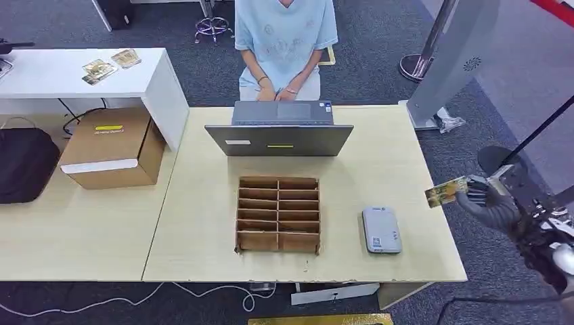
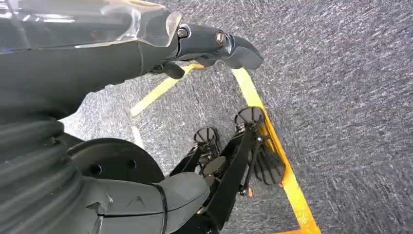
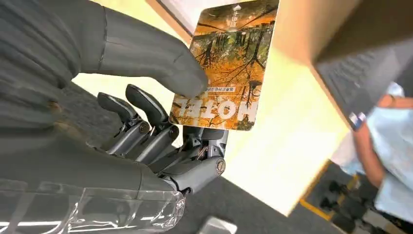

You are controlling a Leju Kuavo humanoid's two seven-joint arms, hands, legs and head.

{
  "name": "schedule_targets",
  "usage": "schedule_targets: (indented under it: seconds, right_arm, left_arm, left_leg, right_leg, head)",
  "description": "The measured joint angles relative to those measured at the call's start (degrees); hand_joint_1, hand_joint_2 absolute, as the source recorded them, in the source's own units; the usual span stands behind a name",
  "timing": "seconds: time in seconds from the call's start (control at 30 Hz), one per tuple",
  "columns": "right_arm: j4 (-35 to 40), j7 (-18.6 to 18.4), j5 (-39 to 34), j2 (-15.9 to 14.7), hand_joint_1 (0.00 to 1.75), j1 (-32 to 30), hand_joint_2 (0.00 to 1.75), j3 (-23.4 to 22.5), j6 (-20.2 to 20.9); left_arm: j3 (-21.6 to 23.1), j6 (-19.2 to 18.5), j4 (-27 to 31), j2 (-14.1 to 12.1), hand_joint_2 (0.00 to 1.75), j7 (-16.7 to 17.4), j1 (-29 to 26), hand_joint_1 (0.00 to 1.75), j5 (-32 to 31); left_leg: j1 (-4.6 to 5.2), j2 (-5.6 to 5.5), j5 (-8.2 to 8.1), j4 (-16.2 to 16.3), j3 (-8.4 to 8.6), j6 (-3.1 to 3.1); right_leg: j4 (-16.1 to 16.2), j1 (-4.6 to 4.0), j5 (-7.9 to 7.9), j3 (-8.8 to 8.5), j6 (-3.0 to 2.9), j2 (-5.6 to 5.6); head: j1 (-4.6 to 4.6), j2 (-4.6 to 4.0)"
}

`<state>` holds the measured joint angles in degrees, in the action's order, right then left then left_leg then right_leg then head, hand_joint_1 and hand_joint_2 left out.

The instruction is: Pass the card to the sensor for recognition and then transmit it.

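Card (image 3: 224, 68) pinched by right hand (image 1: 482, 196), beside table (image 1: 406, 169). Sensor (image 1: 381, 230) not yet reached. Scan and handover left. Left hand (image 2: 214, 46) hung down, grip unclear.

The right arm reaches in from the right, bent at the wrist, and its right hand (image 1: 479, 196) pinches a card (image 1: 446, 193) between thumb and fingers (image 3: 146, 105), the rest curled beneath. The left arm hangs low, its left hand (image 2: 214, 46) holding nothing, fingers loosely curved.
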<state>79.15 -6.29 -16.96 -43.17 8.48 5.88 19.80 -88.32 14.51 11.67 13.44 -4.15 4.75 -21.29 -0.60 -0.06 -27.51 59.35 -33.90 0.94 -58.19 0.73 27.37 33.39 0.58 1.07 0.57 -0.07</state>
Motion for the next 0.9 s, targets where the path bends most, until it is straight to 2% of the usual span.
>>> schedule_targets:
  seconds: [0.2,0.53,0.9]
  right_arm:
    - [1.2,-0.2,1.2,0.1,1.75,-3.4,1.75,1.6,-0.1]
    - [-0.8,-0.4,3.4,1.7,1.75,-3.5,1.75,6.1,-0.7]
    - [-14.0,0.1,6.6,4.3,1.75,8.9,1.75,16.0,0.5]
  left_arm:
    - [0.0,0.0,0.0,0.0,1.75,0.0,-0.1,0.00,-0.3]
    - [0.0,0.4,0.0,0.0,1.75,0.0,-0.5,0.00,-0.2]
    - [0.0,2.3,0.0,0.1,1.75,0.0,-0.5,0.00,1.0]
  left_leg:
    - [0.00,0.04,0.00,0.0,0.01,0.00]
    - [0.00,0.09,0.00,0.0,0.00,0.00]
    - [0.01,0.16,0.02,0.0,0.06,-0.01]
  right_leg:
    - [0.0,0.00,0.00,0.00,0.00,-0.02]
    - [0.0,0.00,0.00,0.00,0.00,-0.04]
    - [0.0,0.01,-0.03,-0.04,-0.01,-0.14]
  head:
    - [0.00,0.00]
    - [0.02,0.00]
    - [0.00,0.00]
